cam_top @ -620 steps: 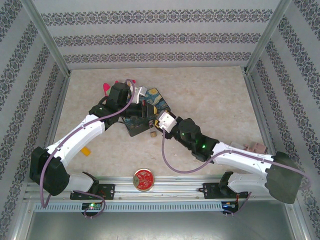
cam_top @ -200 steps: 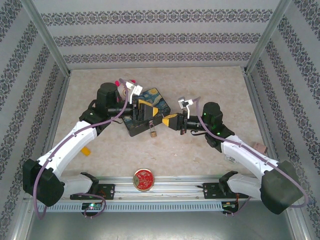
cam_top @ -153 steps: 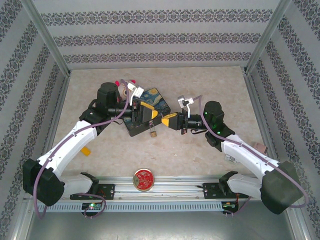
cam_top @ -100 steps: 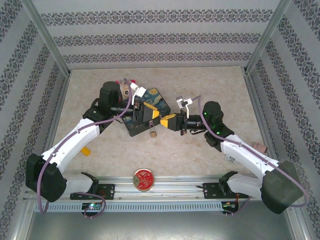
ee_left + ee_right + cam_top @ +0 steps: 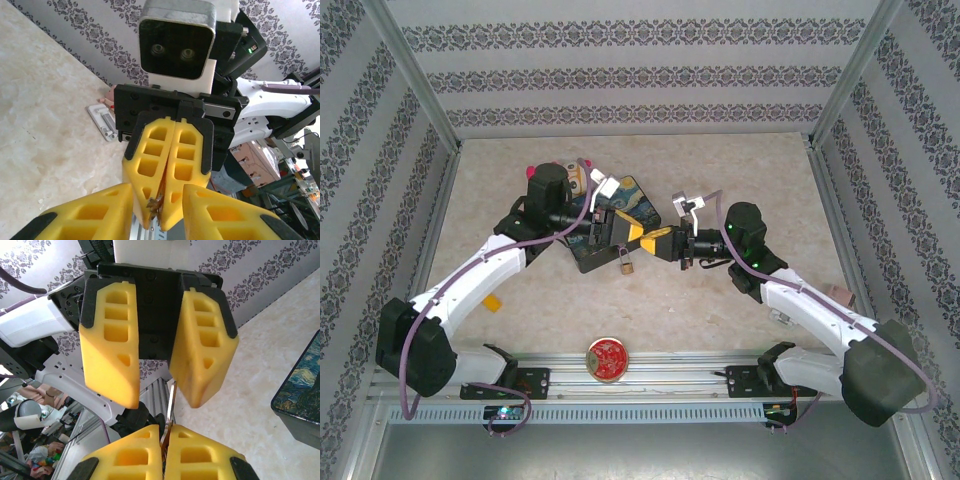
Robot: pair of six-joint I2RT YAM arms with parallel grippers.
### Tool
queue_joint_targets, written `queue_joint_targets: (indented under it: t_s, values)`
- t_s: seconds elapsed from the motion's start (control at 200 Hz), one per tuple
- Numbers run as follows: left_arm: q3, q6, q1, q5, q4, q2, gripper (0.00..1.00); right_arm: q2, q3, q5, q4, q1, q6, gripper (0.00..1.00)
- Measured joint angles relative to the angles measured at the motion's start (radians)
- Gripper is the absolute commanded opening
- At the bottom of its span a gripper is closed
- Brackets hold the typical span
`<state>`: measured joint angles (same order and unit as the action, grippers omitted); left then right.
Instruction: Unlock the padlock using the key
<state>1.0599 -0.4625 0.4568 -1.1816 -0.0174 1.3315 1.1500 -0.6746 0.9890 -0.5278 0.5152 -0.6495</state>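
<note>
Red round tin (image 5: pixel 607 358): lower centre of the overhead frame, at the bench's (image 5: pixel 750 180) near edge, well apart from the rest. Left hand (image 5: pixel 626 232), yellow-padded: mid-frame, released, fingers spread either side of the other hand's tips. Padlock (image 5: pixel 623 264), brass: just below it, at the near edge of a dark box (image 5: pixel 640 203) with a painted lid. Right hand (image 5: pixel 656 243): tip to tip with the left, clenched on a small brass key (image 5: pixel 154 204) that pokes out between its pads.
</note>
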Motion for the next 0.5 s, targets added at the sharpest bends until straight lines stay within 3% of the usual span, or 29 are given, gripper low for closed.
queue_joint_targets:
  t_s: [0.265, 0.375, 0.5]
  values:
    - [0.0, -0.02, 0.008, -0.015, -0.022, 0.031, 0.0, 0.005, 0.0, 0.001, 0.0, 0.0, 0.0, 0.0]
    - [0.0, -0.024, 0.008, -0.017, -0.026, 0.032, 0.0, 0.007, 0.0, 0.007, -0.001, 0.0, 0.0, 0.0]
    - [0.001, -0.014, 0.009, -0.01, -0.023, 0.031, 0.0, 0.007, 0.0, -0.002, 0.002, 0.0, 0.001, 0.28]
